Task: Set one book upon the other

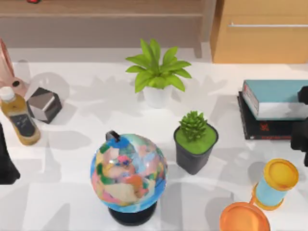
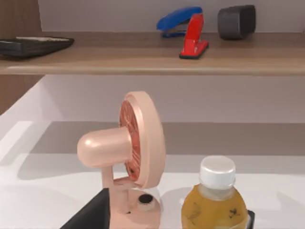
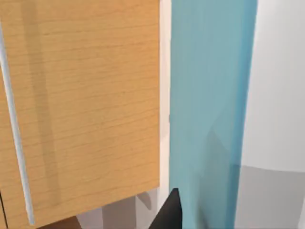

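The thick teal book (image 1: pixel 274 98) with white page edges lies flat on the thin black book (image 1: pixel 267 129) with red characters, at the table's right side. Their left ends nearly line up, and the black book sticks out toward the front. My right gripper (image 1: pixel 301 119) is at the right edge of the top view, at the books' right end. The teal cover (image 3: pixel 209 109) stands close in front of the right wrist camera. My left gripper (image 1: pixel 6 163) is parked at the table's left edge, open, with a bottle (image 2: pixel 215 200) just ahead of it.
A potted succulent (image 1: pixel 195 142), a leafy plant (image 1: pixel 158 72) and a globe (image 1: pixel 129 173) stand mid-table. An orange-capped hourglass (image 1: pixel 275 185) stands front right. A bottle (image 1: pixel 18 118), a grey cube (image 1: pixel 44 104) and a pink fan (image 2: pixel 128 152) are at the left. A wooden cabinet (image 1: pixel 260 31) is behind the books.
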Controlling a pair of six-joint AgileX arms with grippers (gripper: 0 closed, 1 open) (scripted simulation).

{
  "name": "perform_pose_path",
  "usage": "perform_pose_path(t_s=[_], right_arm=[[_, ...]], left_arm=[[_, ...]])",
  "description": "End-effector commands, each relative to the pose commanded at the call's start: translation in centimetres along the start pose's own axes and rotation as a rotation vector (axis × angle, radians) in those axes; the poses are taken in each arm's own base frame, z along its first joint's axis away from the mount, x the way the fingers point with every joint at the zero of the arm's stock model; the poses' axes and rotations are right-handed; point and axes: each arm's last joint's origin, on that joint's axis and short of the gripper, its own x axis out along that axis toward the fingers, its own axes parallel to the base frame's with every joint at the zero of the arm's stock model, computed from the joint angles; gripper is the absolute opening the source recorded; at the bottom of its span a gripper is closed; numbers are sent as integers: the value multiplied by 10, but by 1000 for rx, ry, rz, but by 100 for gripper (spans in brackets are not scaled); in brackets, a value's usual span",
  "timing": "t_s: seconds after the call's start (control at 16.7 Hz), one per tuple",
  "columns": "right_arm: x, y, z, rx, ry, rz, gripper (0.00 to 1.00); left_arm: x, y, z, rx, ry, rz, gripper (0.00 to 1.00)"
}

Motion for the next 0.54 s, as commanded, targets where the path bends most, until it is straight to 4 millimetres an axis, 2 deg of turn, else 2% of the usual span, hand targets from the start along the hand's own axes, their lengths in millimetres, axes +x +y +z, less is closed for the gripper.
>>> perform_pose_path(t_s=[0.18, 0.54], right_arm=[[0, 0, 0, 0, 0, 0, 98], [0, 0, 0, 0, 0, 0, 100]], left_arm=[[0, 0, 0, 0, 0, 0, 100], [0, 0, 0, 0, 0, 0, 100]])
